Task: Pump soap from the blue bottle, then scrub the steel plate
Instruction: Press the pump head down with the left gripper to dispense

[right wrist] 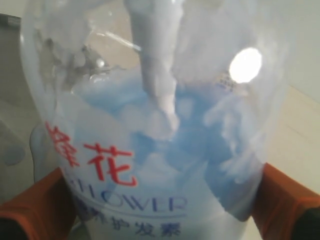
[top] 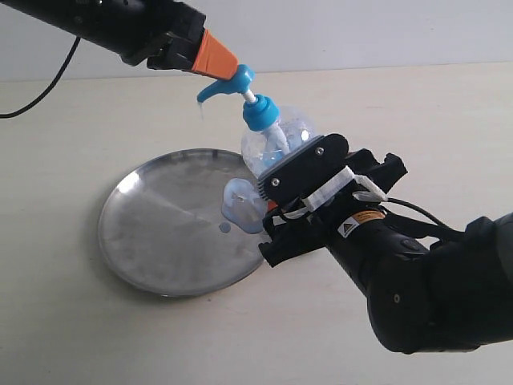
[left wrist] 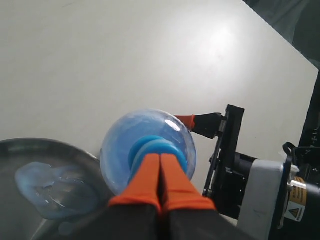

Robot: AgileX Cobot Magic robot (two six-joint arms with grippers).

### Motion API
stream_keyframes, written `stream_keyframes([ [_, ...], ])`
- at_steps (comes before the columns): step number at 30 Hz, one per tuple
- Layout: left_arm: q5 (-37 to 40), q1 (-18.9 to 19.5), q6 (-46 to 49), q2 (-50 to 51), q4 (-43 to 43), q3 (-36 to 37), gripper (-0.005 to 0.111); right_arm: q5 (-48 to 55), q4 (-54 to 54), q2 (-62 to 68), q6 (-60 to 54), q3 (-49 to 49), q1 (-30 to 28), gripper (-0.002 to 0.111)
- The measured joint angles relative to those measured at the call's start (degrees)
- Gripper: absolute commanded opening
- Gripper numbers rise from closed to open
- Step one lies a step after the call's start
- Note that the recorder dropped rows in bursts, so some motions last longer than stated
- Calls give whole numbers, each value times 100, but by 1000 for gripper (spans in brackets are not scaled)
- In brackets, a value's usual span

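Worktop point(top: 96, 337): pale beige, matte, with a plain white wall point(top: 361, 32) behind it.
Cable point(top: 48, 84): black, trailing behind the left tool point(left wrist: 160, 170).
Steel plate point(top: 160, 224): flat on the worktop, just ahead of the right tool point(right wrist: 160, 205).
Soap point(top: 240, 204): pale blue blob on the plate, just beside the right tool's tip.
Blue bottle point(top: 276, 140): tilted, base by the plate's edge, body pinched between the right tool's orange pads point(right wrist: 35, 205).
Left tool: fingers pressed together, tips on the bottle's pump head point(top: 228, 84).
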Motion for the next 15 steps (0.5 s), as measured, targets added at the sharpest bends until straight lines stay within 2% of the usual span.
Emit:
stream_keyframes([
  [15, -23, -126, 0, 0, 156, 0, 0, -25, -70, 0, 248, 20, -32, 0],
])
